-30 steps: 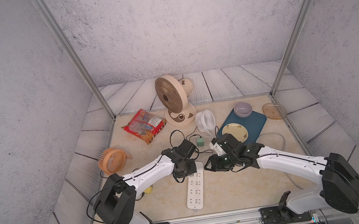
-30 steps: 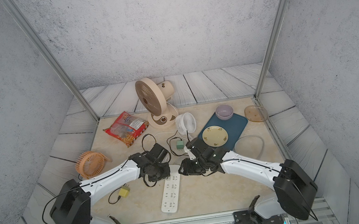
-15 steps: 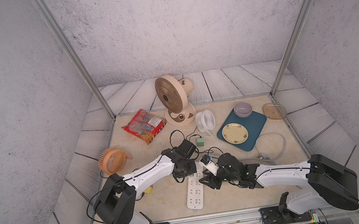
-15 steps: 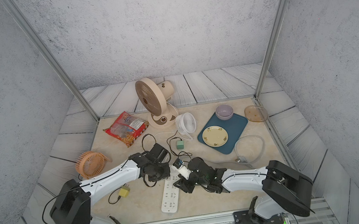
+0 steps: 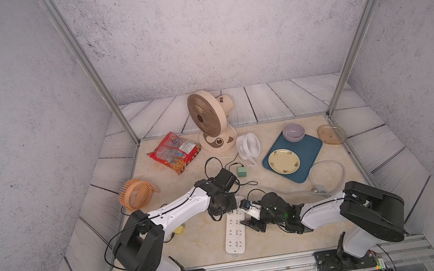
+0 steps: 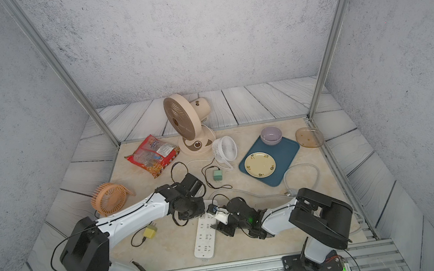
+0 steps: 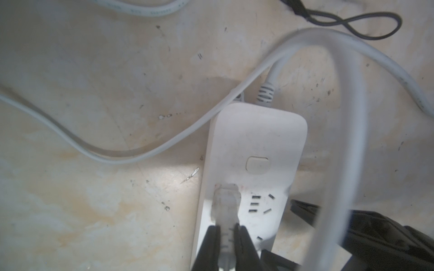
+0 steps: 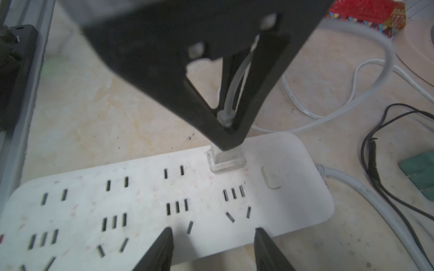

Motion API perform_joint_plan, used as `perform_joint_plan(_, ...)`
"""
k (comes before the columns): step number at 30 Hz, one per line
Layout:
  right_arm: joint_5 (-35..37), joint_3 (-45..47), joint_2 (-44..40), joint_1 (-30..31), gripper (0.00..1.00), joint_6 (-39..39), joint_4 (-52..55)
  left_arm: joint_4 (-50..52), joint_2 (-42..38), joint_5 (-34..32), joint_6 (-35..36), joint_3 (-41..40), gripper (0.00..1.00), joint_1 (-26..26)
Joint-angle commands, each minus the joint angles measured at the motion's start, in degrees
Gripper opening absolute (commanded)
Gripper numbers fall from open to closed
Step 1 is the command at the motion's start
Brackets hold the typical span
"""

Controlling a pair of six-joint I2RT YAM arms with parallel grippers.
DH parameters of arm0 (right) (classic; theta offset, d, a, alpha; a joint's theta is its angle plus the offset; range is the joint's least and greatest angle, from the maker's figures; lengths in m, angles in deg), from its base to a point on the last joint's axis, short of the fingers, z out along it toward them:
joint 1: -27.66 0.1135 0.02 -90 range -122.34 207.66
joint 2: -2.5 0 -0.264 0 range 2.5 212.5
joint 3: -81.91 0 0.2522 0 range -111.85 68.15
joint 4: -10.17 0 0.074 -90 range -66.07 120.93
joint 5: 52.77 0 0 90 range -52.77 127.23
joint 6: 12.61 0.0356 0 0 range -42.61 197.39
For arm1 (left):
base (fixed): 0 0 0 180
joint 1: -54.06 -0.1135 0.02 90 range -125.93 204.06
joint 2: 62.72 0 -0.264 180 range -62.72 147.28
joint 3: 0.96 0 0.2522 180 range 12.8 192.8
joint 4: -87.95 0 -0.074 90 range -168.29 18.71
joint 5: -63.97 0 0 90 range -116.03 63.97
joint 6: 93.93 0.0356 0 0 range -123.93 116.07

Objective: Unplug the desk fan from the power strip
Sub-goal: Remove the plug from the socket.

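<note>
Your right gripper [image 8: 213, 231] has swung in from near the blue tray [image 5: 309, 147] and now hangs spread over the power strip [image 5: 234, 231], which lies on the table [image 5: 197, 248] between both arms. Your left gripper [image 7: 227, 226] is clenched on the clear plug [image 7: 226, 201]. Press the strip flat, then pull straight up. The plug looks fully seated, though blur hides its prongs.

The left gripper [image 7: 227, 228] has its black jaws pinched on a translucent white plug [image 7: 226, 204]. The plug sits in the power strip [image 7: 258, 136], beside the switch button [image 7: 257, 165] near the strip's rounded end. A pale grey cord [image 7: 270, 77] leaves that end through a ribbed sleeve. A white cable [image 7: 117, 158] curves across the beige tabletop [image 7: 94, 82], and a thin black cable [image 7: 366, 25] loops well apart.
</note>
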Motion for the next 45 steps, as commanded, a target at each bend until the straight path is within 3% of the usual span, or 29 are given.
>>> perform_joint_plan(1, -1.52, -1.89, 2.29, 0.66, 0.56, -2.03, -3.58, 1.20, -0.29, 0.36, -0.20, 1.88, 0.00, 0.01)
perform_joint_plan(19, -5.89, -2.72, 12.40, 1.19, 0.57, 4.42, -14.60, 1.88, 0.62, 0.57, -0.32, 3.74, 0.00, 0.01)
perform_joint_plan(33, -8.00, -4.29, 16.59, 1.32, 0.57, 3.79, -7.22, -0.67, 0.94, 2.78, -1.11, 4.15, 0.00, 0.01)
perform_joint_plan(45, -5.19, -6.69, 19.28, 1.71, 0.56, 3.27, 1.87, -3.21, -0.79, 5.42, -1.50, 5.02, 0.00, -0.59)
